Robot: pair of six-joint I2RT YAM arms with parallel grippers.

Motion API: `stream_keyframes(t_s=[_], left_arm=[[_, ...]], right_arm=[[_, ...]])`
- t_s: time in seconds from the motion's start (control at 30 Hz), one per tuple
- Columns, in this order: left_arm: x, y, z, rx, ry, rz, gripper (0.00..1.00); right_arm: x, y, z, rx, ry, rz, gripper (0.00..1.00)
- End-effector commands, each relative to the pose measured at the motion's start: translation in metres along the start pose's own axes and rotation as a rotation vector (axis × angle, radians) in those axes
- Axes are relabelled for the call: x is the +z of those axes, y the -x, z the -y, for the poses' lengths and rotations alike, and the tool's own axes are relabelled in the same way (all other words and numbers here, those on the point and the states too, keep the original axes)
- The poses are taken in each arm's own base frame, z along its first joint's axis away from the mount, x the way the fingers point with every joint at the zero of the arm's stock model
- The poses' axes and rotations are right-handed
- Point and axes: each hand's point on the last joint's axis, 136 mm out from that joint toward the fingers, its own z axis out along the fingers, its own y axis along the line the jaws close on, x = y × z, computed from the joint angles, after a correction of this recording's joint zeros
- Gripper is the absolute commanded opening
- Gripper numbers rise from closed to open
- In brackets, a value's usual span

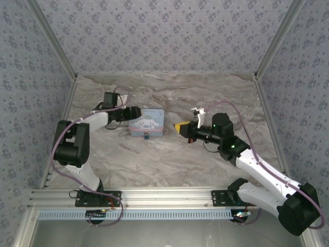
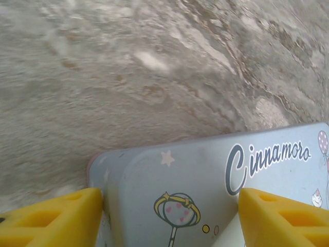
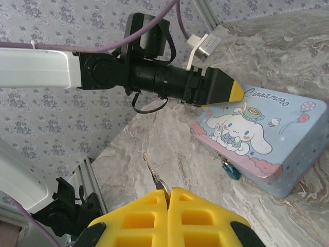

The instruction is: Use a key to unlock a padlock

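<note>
Pinching key (image 3: 152,173) in clamped right gripper (image 3: 167,192) | left gripper (image 2: 169,198) spread wide astride tin (image 3: 280,141) end | padlock (image 3: 230,169) at tin front edge

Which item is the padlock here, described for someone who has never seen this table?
On the marbled grey table, find the pale blue rectangular cartoon tin at centre. The tiny blue-teal padlock with a silvery metal part sits against the middle of the tin's near long side, far smaller than the tin.
</note>
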Motion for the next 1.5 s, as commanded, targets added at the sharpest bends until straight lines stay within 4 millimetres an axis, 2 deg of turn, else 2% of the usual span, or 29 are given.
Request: stream_keyframes(t_s=[0.0, 0.17, 0.3, 0.43, 0.6, 0.73, 0.87, 1.03, 1.13, 1.27, 1.47], left_arm=[[0.012, -0.015, 0.014, 0.067, -0.039, -0.08, 0.68], [0.024, -0.016, 0.043, 0.139, -0.074, -0.111, 0.68], [0.02, -0.004, 0.055, 0.153, -0.077, -0.074, 0.72], [-0.005, 0.013, 0.062, 0.188, -0.037, 0.008, 0.83], [-0.053, 0.019, 0.063, 0.223, 0.014, 0.141, 0.87], [-0.086, -0.001, 0.067, 0.23, -0.001, 0.227, 0.88], [-0.1, -0.037, 0.076, 0.197, -0.057, 0.246, 0.88], [-0.089, -0.088, 0.088, 0.144, -0.147, 0.203, 0.88], [-0.077, -0.109, 0.091, 0.121, -0.191, 0.191, 0.88], [-0.062, -0.121, 0.096, 0.121, -0.226, 0.16, 0.88], [-0.038, -0.129, 0.097, 0.116, -0.247, 0.118, 0.88]], right_arm=[[-0.005, -0.011, 0.007, 0.015, -0.024, -0.023, 0.04], [-0.005, -0.021, 0.017, 0.037, -0.052, -0.038, 0.04], [-0.003, -0.025, 0.022, 0.05, -0.064, -0.045, 0.03], [0.002, -0.027, 0.027, 0.064, -0.068, -0.039, 0.03], [0.014, -0.03, 0.035, 0.099, -0.062, -0.037, 0.04], [0.029, -0.033, 0.042, 0.124, -0.057, -0.047, 0.04], [0.048, -0.039, 0.055, 0.164, -0.069, -0.065, 0.04], [0.07, -0.044, 0.074, 0.199, -0.092, -0.075, 0.03], [0.083, -0.047, 0.083, 0.239, -0.1, -0.088, 0.03], [0.096, -0.048, 0.093, 0.259, -0.104, -0.1, 0.03], [0.106, -0.054, 0.108, 0.267, -0.156, -0.144, 0.03]])
